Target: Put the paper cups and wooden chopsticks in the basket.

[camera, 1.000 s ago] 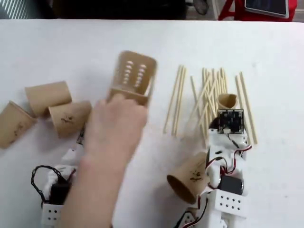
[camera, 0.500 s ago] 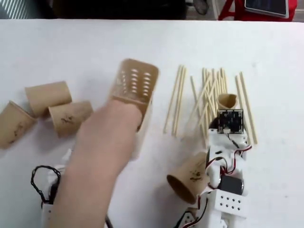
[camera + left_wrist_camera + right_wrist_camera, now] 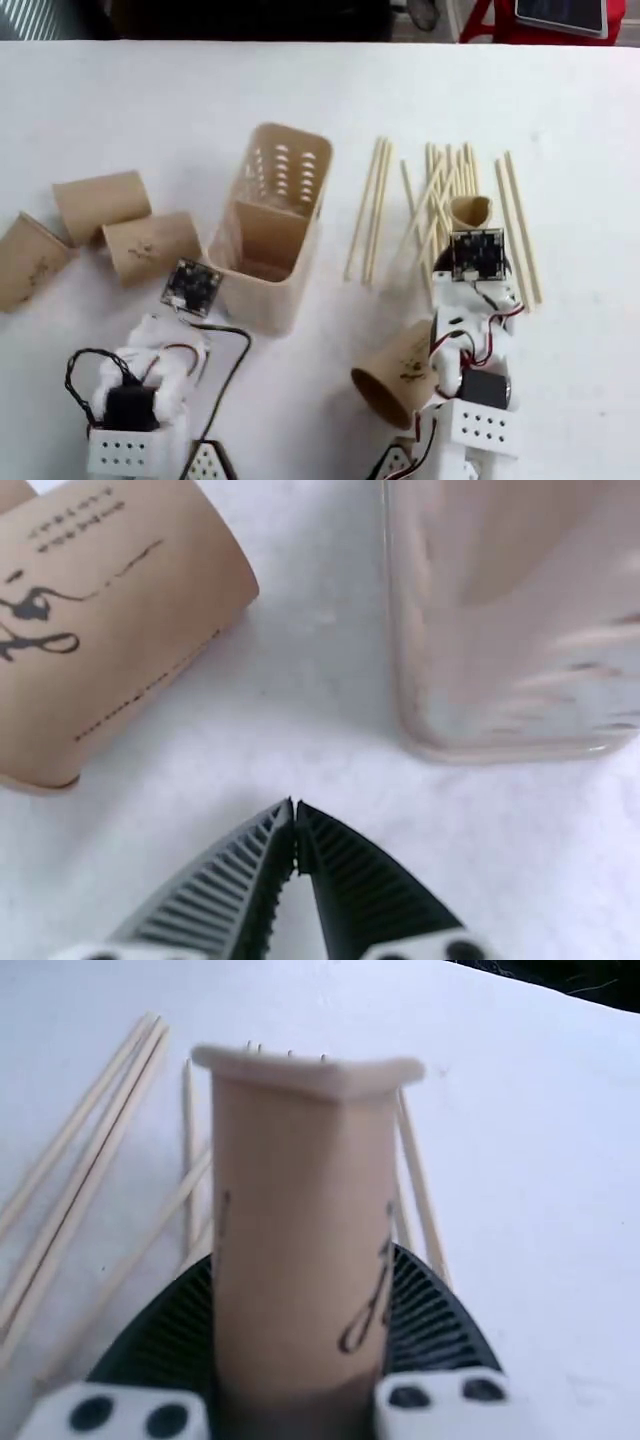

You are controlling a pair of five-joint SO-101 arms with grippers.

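Observation:
The tan perforated basket (image 3: pixel 270 235) stands upright at the table's middle, its wall (image 3: pixel 510 620) close to my left gripper (image 3: pixel 295 825). That gripper is shut and empty, between the basket and a lying paper cup (image 3: pixel 100 630). Three paper cups (image 3: pixel 100 205) (image 3: pixel 148 247) (image 3: pixel 30 262) lie at the left. My right gripper (image 3: pixel 300 1290) is shut on a squashed paper cup (image 3: pixel 300 1210), held over the wooden chopsticks (image 3: pixel 440 200). Another cup (image 3: pixel 398 370) lies beside the right arm.
Wooden chopsticks (image 3: pixel 90 1180) lie scattered right of the basket, some crossing one another. The left arm's base and cables (image 3: pixel 125 400) sit at the front left. The white table (image 3: pixel 150 110) stretches away behind the basket.
A person's hand that held the tilted basket has pulled away, leaving the basket upright on the table. The left arm is now uncovered. The right arm has hardly moved.

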